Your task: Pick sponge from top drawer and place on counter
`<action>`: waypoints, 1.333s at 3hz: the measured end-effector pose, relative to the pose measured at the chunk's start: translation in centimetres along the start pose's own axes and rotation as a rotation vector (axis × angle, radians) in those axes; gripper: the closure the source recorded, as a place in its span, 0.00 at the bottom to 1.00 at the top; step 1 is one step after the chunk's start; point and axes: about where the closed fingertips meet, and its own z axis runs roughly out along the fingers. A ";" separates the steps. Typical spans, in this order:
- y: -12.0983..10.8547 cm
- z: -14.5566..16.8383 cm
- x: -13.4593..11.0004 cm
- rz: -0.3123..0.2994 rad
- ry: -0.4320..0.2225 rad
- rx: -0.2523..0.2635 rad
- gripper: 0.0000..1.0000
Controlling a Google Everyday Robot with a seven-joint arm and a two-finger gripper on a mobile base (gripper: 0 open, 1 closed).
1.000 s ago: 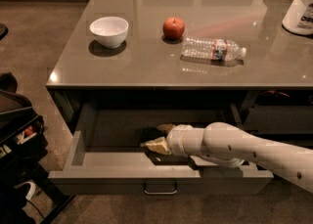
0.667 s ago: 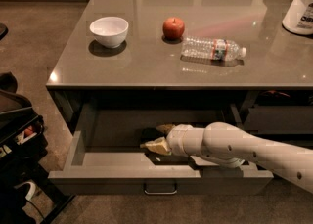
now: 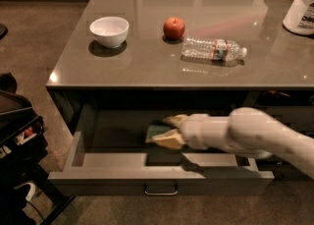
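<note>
Inside wide shallow grey top drawer (image 3: 103,182) | pale two-finger hand (image 3: 164,129) moved up, closed on green-yellow rectangular sponge (image 3: 154,131) | grasp made; glossy grey-brown desk (image 3: 147,59) above hand.

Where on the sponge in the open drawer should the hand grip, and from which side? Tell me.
Grip the sponge across two opposite side edges, reaching in from the drawer's open front and down. It is held in the hand, off the drawer floor, near the counter overhang, so straight-down access looks tight. The hand is in the drawer, at the sponge.
</note>
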 end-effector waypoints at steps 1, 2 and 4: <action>-2.3 -11.4 -2.1 0.040 -0.018 0.093 1.00; -2.6 -22.7 -4.1 0.108 -0.037 0.182 1.00; -2.0 -21.7 -5.0 0.089 -0.088 0.099 1.00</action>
